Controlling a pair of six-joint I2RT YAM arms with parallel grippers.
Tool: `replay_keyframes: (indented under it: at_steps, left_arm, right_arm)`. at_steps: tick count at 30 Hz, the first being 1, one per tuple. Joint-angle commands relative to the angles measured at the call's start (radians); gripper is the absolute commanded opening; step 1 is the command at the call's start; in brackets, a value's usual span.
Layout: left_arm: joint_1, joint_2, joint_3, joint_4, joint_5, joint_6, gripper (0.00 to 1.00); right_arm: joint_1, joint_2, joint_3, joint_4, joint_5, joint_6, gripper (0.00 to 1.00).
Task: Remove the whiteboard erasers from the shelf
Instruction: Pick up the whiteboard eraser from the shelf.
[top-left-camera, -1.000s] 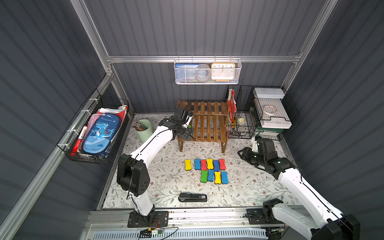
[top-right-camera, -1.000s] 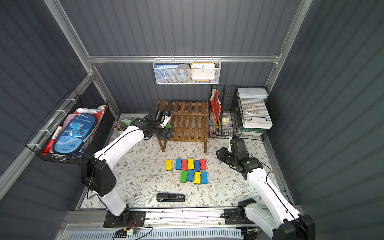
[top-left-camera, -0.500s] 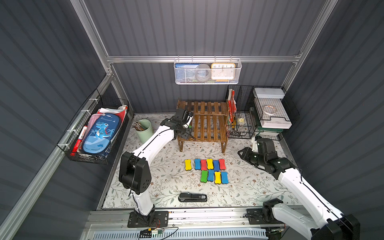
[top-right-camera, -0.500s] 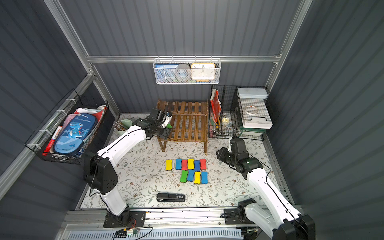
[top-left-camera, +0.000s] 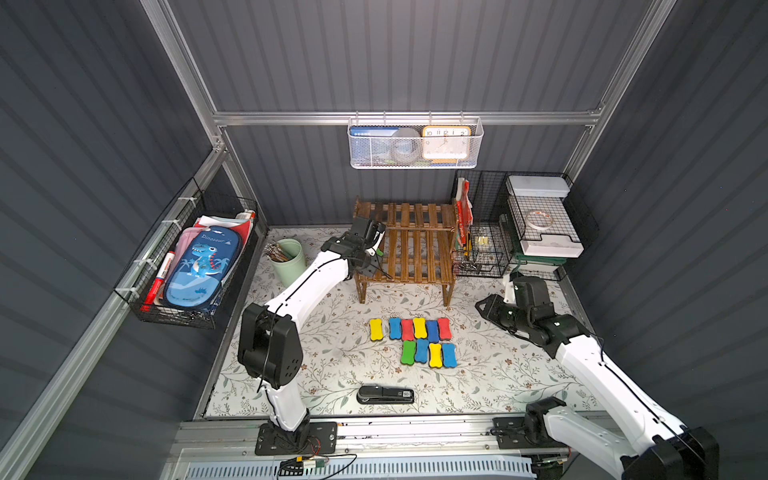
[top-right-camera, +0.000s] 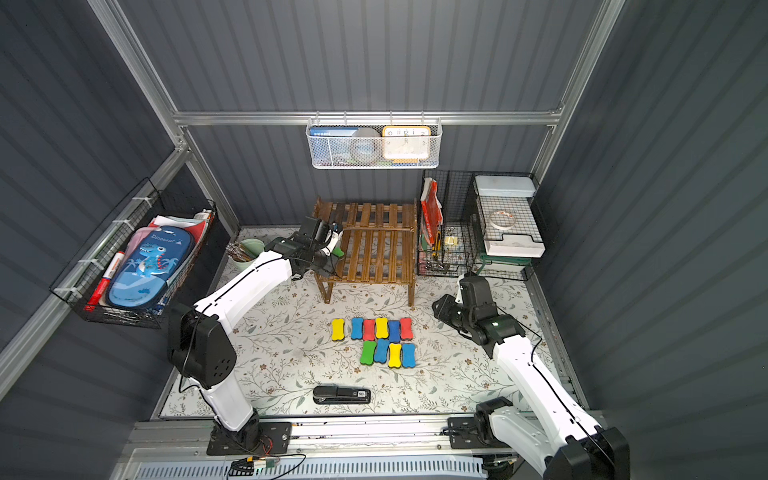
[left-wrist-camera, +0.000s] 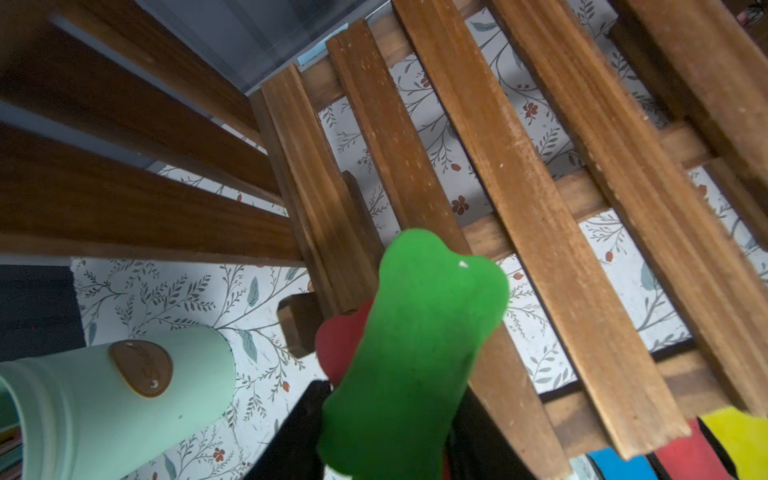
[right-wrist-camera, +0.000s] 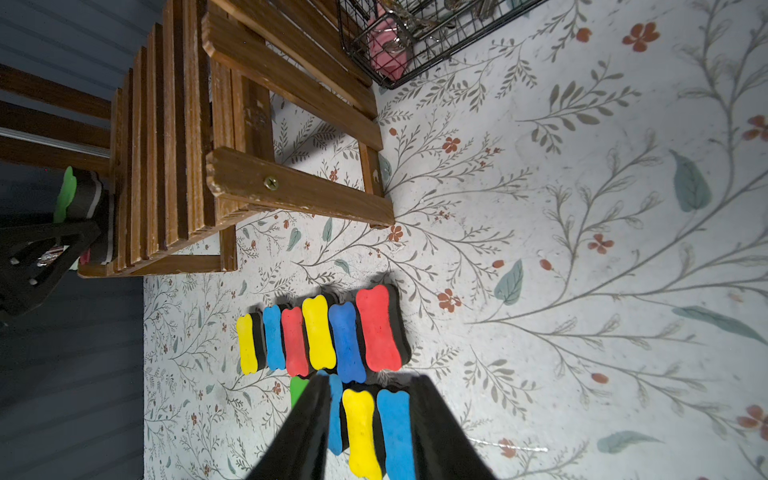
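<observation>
The dark wooden shelf (top-left-camera: 409, 249) (top-right-camera: 376, 249) stands at the back of the floral mat. At its left end my left gripper (top-left-camera: 376, 249) (left-wrist-camera: 386, 407) is shut on a green whiteboard eraser (left-wrist-camera: 411, 353) (top-right-camera: 338, 252). A red eraser (left-wrist-camera: 338, 345) lies right under the green one. Both sit beside the shelf's outermost slat (right-wrist-camera: 66, 193). Several more erasers (top-left-camera: 409, 328) (top-right-camera: 376, 328) lie in two rows on the mat in front of the shelf. My right gripper (top-left-camera: 484, 307) (right-wrist-camera: 370, 382) hovers open to the right of those rows, nothing between its fingers.
A black stapler (top-left-camera: 385, 395) lies near the mat's front edge. A green cup of pencils (top-left-camera: 289, 262) stands left of the shelf, close to my left arm. The black wire-grid organiser (top-left-camera: 482, 232) sits right of the shelf. A white mesh basket (top-left-camera: 415, 143) hangs above.
My left gripper's jaws have closed in on the green eraser at the shelf's left end, and the wrist has shifted slightly. The right arm has not moved.
</observation>
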Motion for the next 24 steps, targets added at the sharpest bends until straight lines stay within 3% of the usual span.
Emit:
replay_keyframes:
  at_steps: [1,3,7,9,16,24]
  left_arm:
    - [0.007,0.003,0.016,0.004,-0.007,-0.014,0.48]
    - [0.008,0.007,0.021,0.007,-0.014,-0.018,0.50]
    - [0.007,-0.008,0.005,0.013,-0.008,-0.026,0.70]
    - [0.007,-0.014,0.007,0.015,-0.008,-0.026,0.70]
    - [0.007,0.000,0.023,0.013,-0.011,-0.026,0.47]
    - [0.007,-0.022,0.023,0.025,-0.040,-0.028,0.36]
  right_arm:
    - [-0.004,0.010,0.012,0.007,-0.009,-0.005,0.37]
    - [-0.004,0.012,0.013,0.009,-0.009,-0.004,0.37]
    - [-0.004,0.014,0.015,0.011,-0.013,-0.005,0.37]
    - [-0.004,0.016,0.014,0.011,-0.013,-0.005,0.37]
    - [-0.004,0.025,0.014,0.012,-0.013,-0.007,0.37]
    - [-0.004,0.021,0.008,0.012,-0.017,-0.006,0.37]
